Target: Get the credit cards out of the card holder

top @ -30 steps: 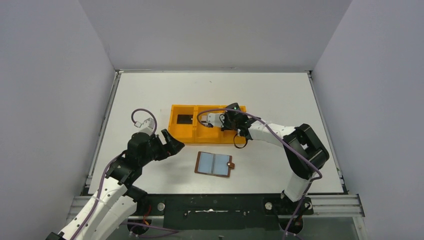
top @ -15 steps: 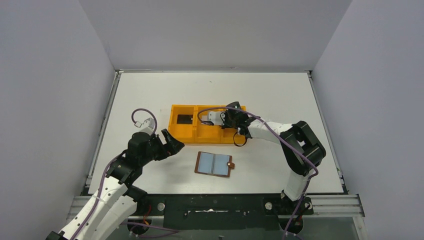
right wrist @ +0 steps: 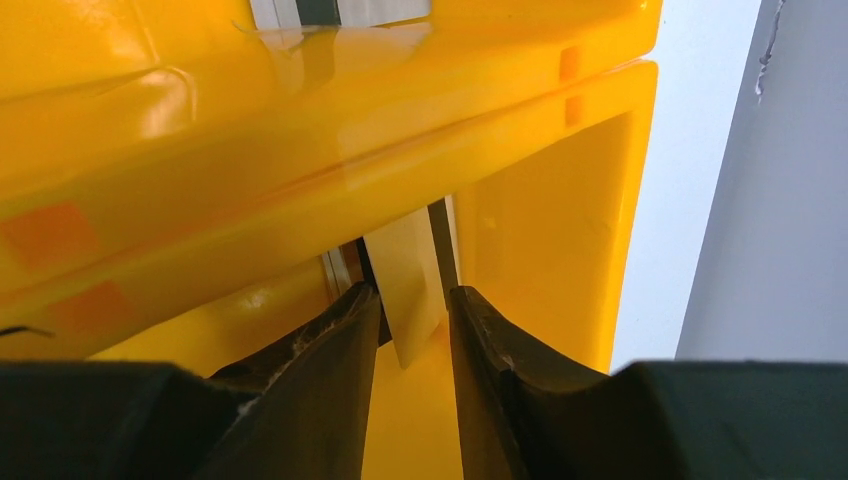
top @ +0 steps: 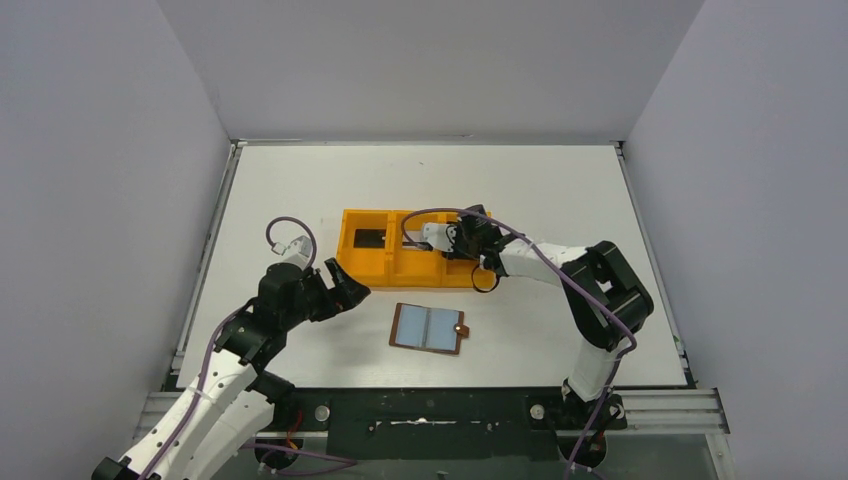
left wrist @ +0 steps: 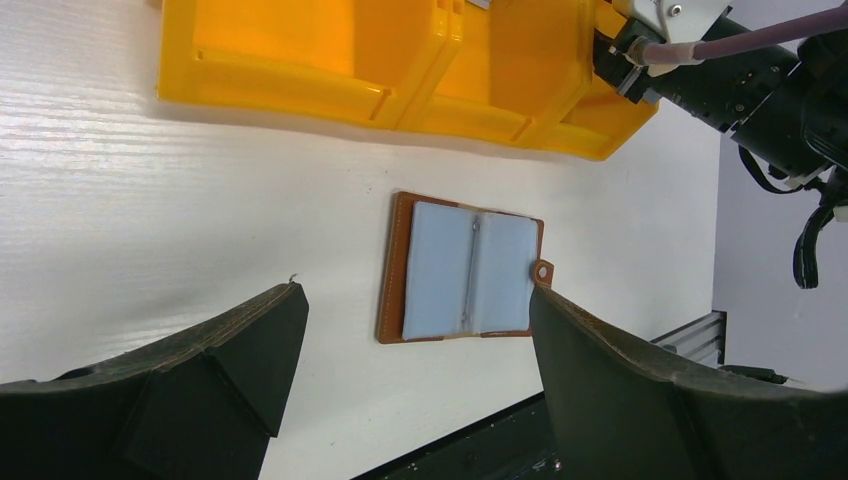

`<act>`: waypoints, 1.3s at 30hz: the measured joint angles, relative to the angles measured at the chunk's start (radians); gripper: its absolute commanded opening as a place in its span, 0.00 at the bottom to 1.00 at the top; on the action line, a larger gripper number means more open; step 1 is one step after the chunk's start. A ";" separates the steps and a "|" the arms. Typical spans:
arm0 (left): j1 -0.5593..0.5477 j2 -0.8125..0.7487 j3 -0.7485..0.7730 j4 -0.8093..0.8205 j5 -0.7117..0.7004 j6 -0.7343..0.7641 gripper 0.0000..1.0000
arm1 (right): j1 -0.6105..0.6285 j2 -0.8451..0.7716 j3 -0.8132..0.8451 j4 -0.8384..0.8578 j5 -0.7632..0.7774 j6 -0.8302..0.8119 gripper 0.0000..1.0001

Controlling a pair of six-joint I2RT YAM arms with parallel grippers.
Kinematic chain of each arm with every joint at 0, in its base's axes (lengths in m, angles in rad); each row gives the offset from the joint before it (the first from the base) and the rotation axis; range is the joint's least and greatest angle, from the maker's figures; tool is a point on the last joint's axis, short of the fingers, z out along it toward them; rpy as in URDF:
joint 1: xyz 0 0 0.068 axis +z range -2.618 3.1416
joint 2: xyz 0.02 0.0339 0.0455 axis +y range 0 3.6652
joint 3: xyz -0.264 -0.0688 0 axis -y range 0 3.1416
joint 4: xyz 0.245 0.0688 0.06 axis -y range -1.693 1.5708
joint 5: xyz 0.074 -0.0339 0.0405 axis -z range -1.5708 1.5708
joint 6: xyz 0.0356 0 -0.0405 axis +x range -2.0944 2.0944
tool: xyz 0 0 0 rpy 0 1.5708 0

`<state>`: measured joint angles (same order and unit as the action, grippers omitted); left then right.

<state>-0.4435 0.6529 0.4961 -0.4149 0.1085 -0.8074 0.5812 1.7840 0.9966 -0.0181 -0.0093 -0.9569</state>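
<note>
From above, the card holder lies open and flat on the white surface, toward the near edge and just near of the orange tray. A black card lies in the tray's left compartment. The right pincer is down in the tray further right; I cannot tell which compartment. The left pincer hovers left of the holder, spread wide and empty. There is bare surface far of the tray and right of the holder, and the side walls stand well apart from both arms.

In the left wrist view, both pale blue pockets look flat, and the snap tab hangs out to one side. No card edge shows, so I judge the emptying to be done or nearly done.

In the right wrist view, the fingers are opening around a tan-gold card between them, with orange walls close around. I take this to be the last card, already let go. The silvery grey card lies in the tray's middle compartment. There is little room sideways here, and straight up looks like the free way out.
</note>
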 measured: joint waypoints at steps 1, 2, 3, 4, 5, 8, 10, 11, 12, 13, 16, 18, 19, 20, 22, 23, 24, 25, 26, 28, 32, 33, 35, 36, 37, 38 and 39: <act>0.000 0.000 0.000 0.000 0.000 0.000 0.82 | 0.000 0.000 0.000 0.000 0.000 0.008 0.34; 0.000 0.000 0.000 0.000 0.001 0.000 0.82 | 0.000 0.000 0.000 0.001 -0.002 0.016 0.34; 0.000 -0.001 0.000 0.000 0.001 0.000 0.82 | -0.002 0.000 0.000 0.002 -0.003 0.027 0.35; 0.000 -0.001 -0.001 0.000 0.001 0.000 0.82 | -0.006 0.000 0.000 0.002 -0.005 0.035 0.35; 0.000 -0.002 -0.002 0.000 0.001 0.000 0.82 | -0.006 -0.002 0.000 0.002 -0.007 0.047 0.37; 0.000 -0.001 -0.002 0.001 0.002 -0.001 0.82 | -0.012 -0.012 0.000 0.003 -0.015 0.080 0.43; 0.000 0.001 -0.002 0.002 0.005 -0.001 0.82 | -0.017 -0.027 0.000 0.007 -0.028 0.104 0.44; 0.000 0.003 -0.002 0.003 0.006 -0.001 0.82 | -0.020 -0.036 0.000 0.010 -0.036 0.119 0.45; 0.000 0.006 -0.003 0.006 0.009 -0.001 0.82 | -0.024 -0.046 -0.002 0.014 -0.045 0.132 0.46; 0.000 0.010 -0.003 0.009 0.011 -0.001 0.82 | -0.030 -0.064 -0.007 0.024 -0.056 0.154 0.46; 0.000 0.018 -0.009 0.019 0.026 -0.001 0.82 | -0.040 -0.126 -0.020 0.032 -0.071 0.212 0.49; 0.000 0.026 -0.013 0.025 0.037 -0.001 0.82 | -0.045 -0.179 -0.025 0.035 -0.071 0.272 0.54; 0.000 0.034 -0.015 0.031 0.044 -0.001 0.82 | -0.045 -0.210 -0.028 0.040 -0.072 0.312 0.57; 0.000 0.040 -0.017 0.035 0.050 -0.002 0.81 | -0.047 -0.236 -0.029 0.042 -0.074 0.347 0.60; 0.000 0.059 -0.021 0.053 0.068 -0.002 0.78 | -0.050 -0.305 -0.032 0.045 -0.076 0.468 0.64; 0.000 0.070 -0.024 0.064 0.079 -0.003 0.75 | -0.050 -0.340 -0.032 0.045 -0.077 0.546 0.63; 0.000 0.083 -0.027 0.076 0.090 -0.003 0.73 | -0.050 -0.373 -0.032 0.043 -0.078 0.630 0.62; 0.000 0.098 -0.030 0.088 0.104 -0.005 0.71 | -0.050 -0.404 -0.032 0.039 -0.081 0.720 0.61; 0.000 0.115 -0.033 0.099 0.118 -0.006 0.68 | -0.050 -0.429 -0.032 0.025 -0.085 0.819 0.57; 0.000 0.147 -0.039 0.126 0.148 -0.009 0.62 | -0.050 -0.459 -0.032 -0.013 -0.108 1.010 0.52; 0.000 0.220 -0.056 0.199 0.224 -0.024 0.59 | 0.000 -0.497 -0.181 0.010 -0.144 1.399 0.49; 0.000 0.231 -0.060 0.215 0.240 -0.026 0.59 | 0.039 -0.507 -0.243 0.013 -0.135 1.480 0.49; -0.002 0.258 -0.066 0.251 0.269 -0.037 0.59 | 0.140 -0.523 -0.360 0.009 -0.101 1.623 0.49; -0.004 0.268 -0.066 0.264 0.278 -0.039 0.59 | 0.177 -0.527 -0.396 0.002 -0.092 1.671 0.49; -0.009 0.280 -0.066 0.278 0.288 -0.045 0.59 | 0.220 -0.531 -0.428 -0.008 -0.080 1.724 0.48; -0.016 0.290 -0.066 0.293 0.294 -0.047 0.59 | 0.250 -0.534 -0.447 -0.023 -0.066 1.770 0.48; -0.024 0.297 -0.066 0.304 0.301 -0.050 0.59 | 0.267 -0.537 -0.456 -0.034 -0.050 1.812 0.48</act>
<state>-0.4671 0.9501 0.4305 -0.1104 0.4091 -0.8570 0.8482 1.2469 0.5407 -0.0521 -0.0597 0.8555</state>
